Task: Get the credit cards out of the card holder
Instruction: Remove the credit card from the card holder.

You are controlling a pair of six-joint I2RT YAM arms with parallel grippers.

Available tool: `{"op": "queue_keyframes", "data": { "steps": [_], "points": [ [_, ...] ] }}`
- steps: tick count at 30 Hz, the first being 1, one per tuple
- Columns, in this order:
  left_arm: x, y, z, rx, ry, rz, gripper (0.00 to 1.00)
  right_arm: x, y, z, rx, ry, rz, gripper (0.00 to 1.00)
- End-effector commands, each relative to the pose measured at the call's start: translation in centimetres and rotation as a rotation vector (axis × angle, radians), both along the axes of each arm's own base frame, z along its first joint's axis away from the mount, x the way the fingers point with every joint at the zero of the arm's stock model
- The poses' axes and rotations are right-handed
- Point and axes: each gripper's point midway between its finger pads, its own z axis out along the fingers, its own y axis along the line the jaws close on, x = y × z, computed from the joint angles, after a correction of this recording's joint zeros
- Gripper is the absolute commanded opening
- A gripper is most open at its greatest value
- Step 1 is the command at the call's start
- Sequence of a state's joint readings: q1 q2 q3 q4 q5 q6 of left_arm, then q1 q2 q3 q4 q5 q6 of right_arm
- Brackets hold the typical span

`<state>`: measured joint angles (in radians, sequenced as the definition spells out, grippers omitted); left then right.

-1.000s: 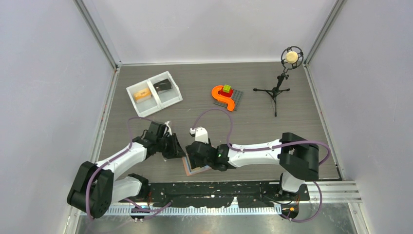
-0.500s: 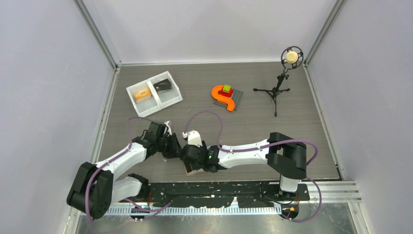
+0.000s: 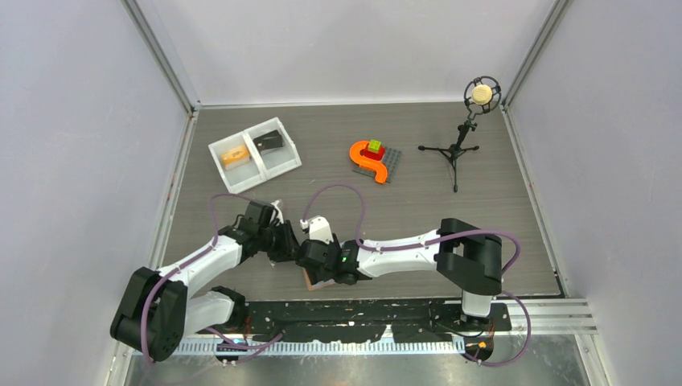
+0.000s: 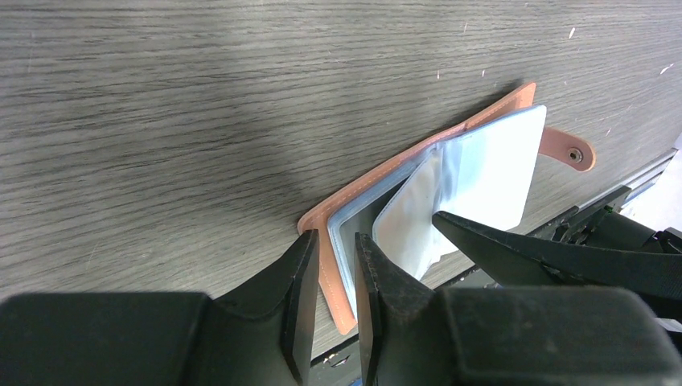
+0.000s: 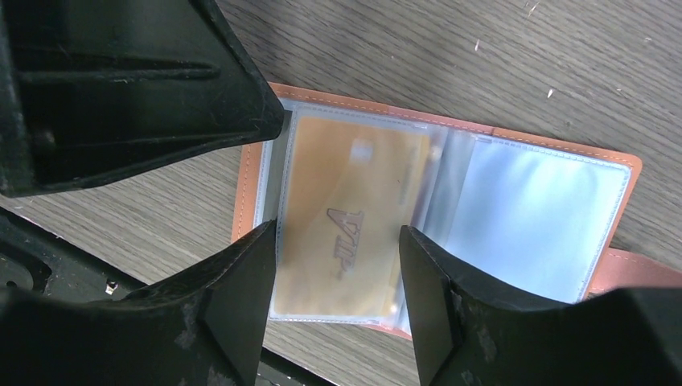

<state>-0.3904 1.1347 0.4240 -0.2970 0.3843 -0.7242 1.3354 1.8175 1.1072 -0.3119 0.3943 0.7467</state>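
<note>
You're about to draw the gold card out of its clear pocket. Let your left gripper pin the cover down while your right gripper does the pulling. I'd pinch the card's edge alone, not the plastic sleeve, and slide it along the pocket rather than lift it, or the whole card holder will likely come up too. The card holder lies spread open on the table, with the gold card in the half nearer your left gripper and pale blue pockets in the other half. Your left gripper is slightly open around the holder's salmon cover at its corner. Your right gripper stands wide apart and holds nothing, with a finger on either side of the gold card; I can't tell whether its tips touch the sleeve
</note>
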Motion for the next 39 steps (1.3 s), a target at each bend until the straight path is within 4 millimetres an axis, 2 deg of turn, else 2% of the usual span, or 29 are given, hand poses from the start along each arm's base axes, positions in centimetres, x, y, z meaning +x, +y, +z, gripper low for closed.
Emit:
{"op": "queue_keyframes", "data": {
  "steps": [1, 12, 27, 34, 39],
  "points": [
    [0.5, 0.1, 0.0, 0.005, -0.029, -0.003, 0.25, 0.2, 0.4, 0.7, 0.03, -0.024, -0.015, 0.62],
    [0.5, 0.1, -0.1, 0.006, -0.027, -0.001, 0.24, 0.6, -0.1, 2.0, 0.079, -0.05, -0.04, 0.55],
    [0.5, 0.2, -0.3, 0.013, -0.024, 0.0, 0.24, 1.3, -1.8, 3.4, 0.069, -0.1, -0.093, 0.55],
    [0.5, 0.2, -0.3, 0.011, -0.024, -0.001, 0.24, 1.5, -2.3, 3.4, 0.051, -0.111, -0.101, 0.56],
    [0.5, 0.2, -0.2, 0.009, -0.025, -0.001, 0.24, 1.8, -3.5, 4.2, 0.033, -0.134, -0.129, 0.56]
  ]
}}
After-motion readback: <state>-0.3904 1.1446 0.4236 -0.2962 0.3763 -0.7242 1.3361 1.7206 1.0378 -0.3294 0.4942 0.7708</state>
